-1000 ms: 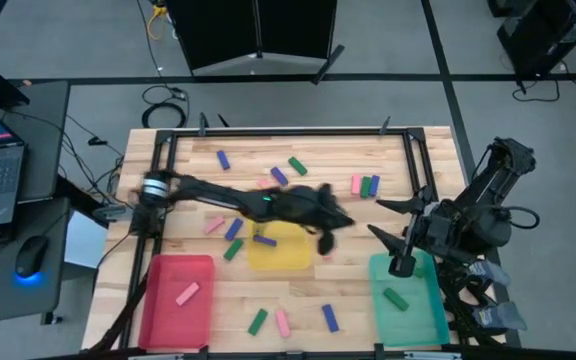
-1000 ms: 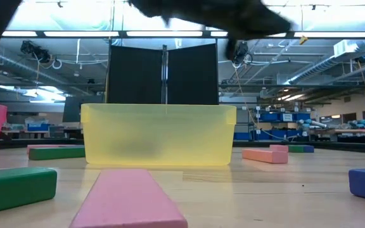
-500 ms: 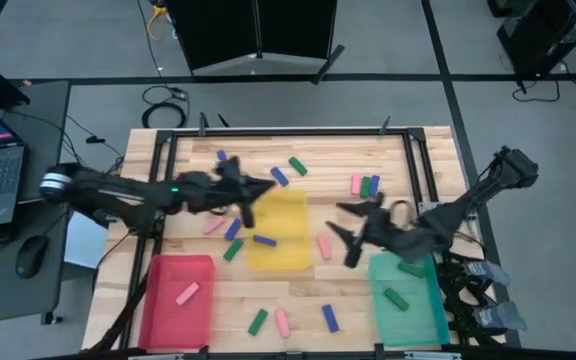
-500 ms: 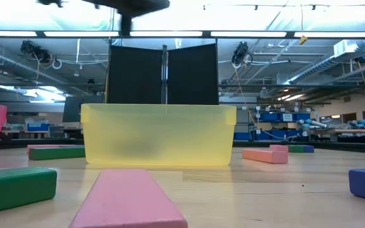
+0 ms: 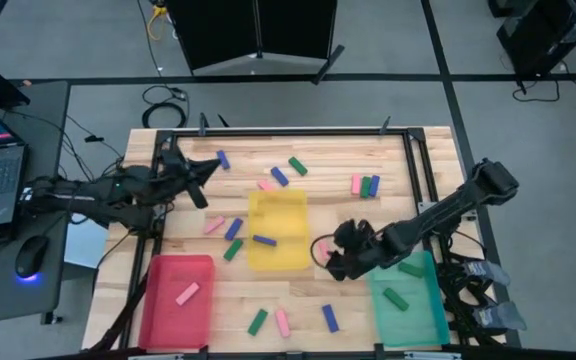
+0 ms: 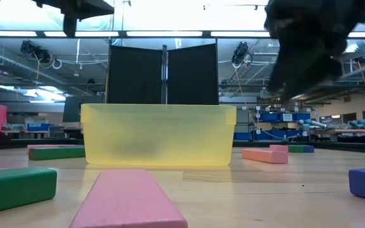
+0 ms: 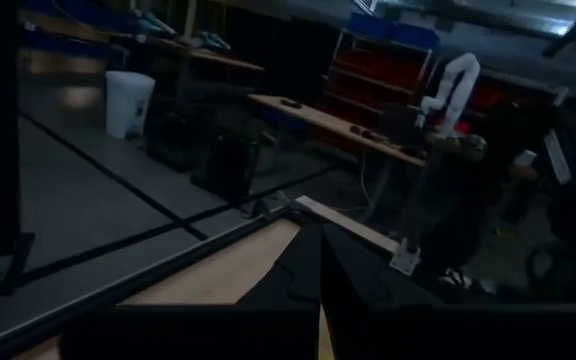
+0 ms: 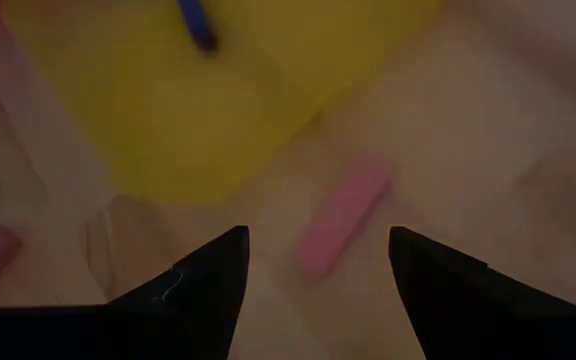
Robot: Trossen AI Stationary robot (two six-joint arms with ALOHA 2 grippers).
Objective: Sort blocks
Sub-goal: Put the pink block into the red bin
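Broadly, the wooden counter [image 5: 348, 300] carries three trays along its near side: a red tray [image 5: 163, 300] holding one pink block [image 5: 187, 293], a yellow tray [image 5: 288, 215] holding one blue block [image 5: 264, 240], and a teal tray [image 5: 418, 305] holding two green blocks [image 5: 396, 298]. The right arm reaches in low between the yellow and teal trays; its right end effector [image 8: 316, 262] has its fingers spread wide, hovering over a loose pink block [image 8: 343, 213] that lies on the wood just beside the yellow tray. The left end effector [image 5: 196, 178] sits at the counter's far left corner; its fingers are together. Other blocks lie scattered: a pink, green and blue trio [image 5: 365, 185] side by side at the far right, and a green one [image 5: 257, 321] near the front edge.
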